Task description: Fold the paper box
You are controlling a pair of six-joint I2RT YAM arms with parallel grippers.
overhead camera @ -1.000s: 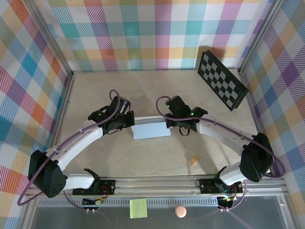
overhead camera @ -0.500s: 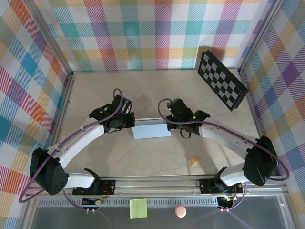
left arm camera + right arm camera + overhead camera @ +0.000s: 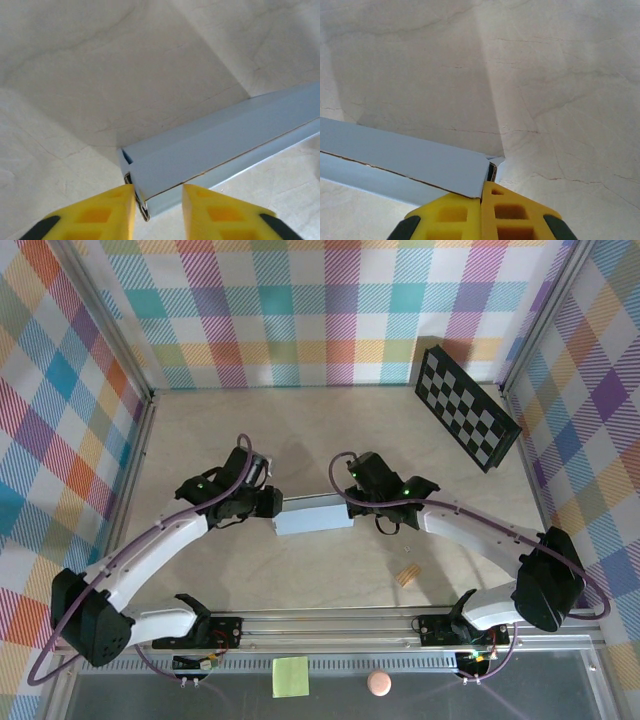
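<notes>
The pale marble-look table is fenced by plaid walls, with a checkerboard panel leaning at its far right corner. The paper box, long and grey-blue with raised walls, lies mid-table between the two arms. The left gripper is at the box's left end, its yellow fingers apart and straddling that corner. The right gripper has its fingers pressed together against the box's right end; I cannot tell whether a flap is pinched. A yellow-green sticky note and a pink ball sit beyond the near rail.
</notes>
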